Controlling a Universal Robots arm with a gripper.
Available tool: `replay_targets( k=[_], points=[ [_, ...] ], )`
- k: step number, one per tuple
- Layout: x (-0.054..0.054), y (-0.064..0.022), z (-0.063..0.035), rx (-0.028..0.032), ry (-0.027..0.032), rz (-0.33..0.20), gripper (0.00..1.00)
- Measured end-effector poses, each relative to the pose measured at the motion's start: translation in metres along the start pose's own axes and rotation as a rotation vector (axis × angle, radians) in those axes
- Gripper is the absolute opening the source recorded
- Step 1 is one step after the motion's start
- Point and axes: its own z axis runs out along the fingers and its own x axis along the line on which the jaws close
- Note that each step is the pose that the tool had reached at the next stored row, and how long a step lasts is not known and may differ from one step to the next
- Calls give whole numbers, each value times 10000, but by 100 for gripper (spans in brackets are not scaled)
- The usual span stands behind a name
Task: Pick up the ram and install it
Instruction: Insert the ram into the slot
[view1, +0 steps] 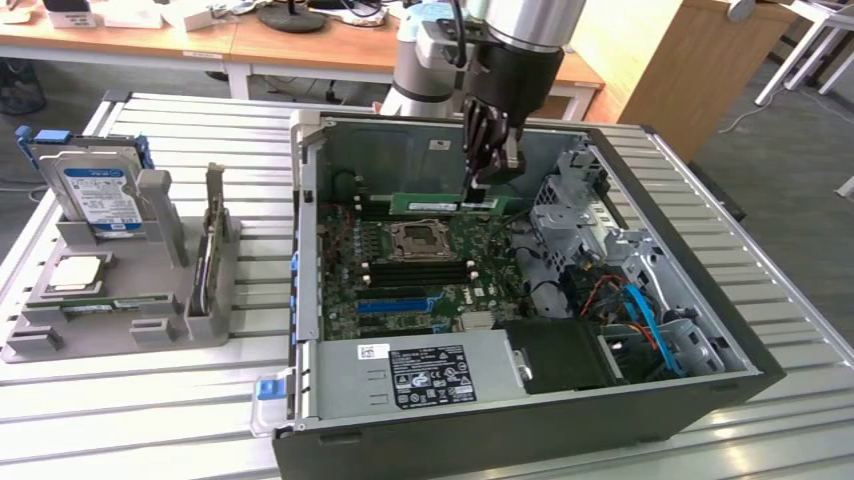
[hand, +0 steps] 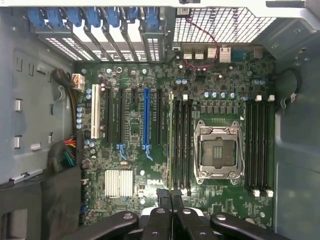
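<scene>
Ram (view1: 427, 203) sat pinched on its long edge between your gripper's (view1: 478, 192) fingers, which were pressed together on the green board. Your arm reached down into the open computer case (view1: 534, 420). There the ram hung level, standing on edge over the motherboard (view1: 400, 290), on the far side of the processor socket (view1: 424, 238) as the exterior view showed it. From your wrist camera the ram appeared edge-on, a thin green line running alongside a bank of black slots (hand: 182, 145) just beside the socket. You could not have told from either view whether it touched a slot or stood just above one. A second bank of black slots lay on the socket's other side. Off to the exterior view's left, well apart from the case, a grey holder (view1: 160, 330) rested on the slatted table (view1: 134, 420). It carried the blue-labelled hard drive (view1: 103, 195) upright and a square silver processor chip (view1: 78, 272) lying flat.
</scene>
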Motion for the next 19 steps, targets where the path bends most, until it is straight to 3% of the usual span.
replay_targets(
  k=[19],
  points=[
    [-4, -4, 163, 3, -1, 0, 12]
  ],
)
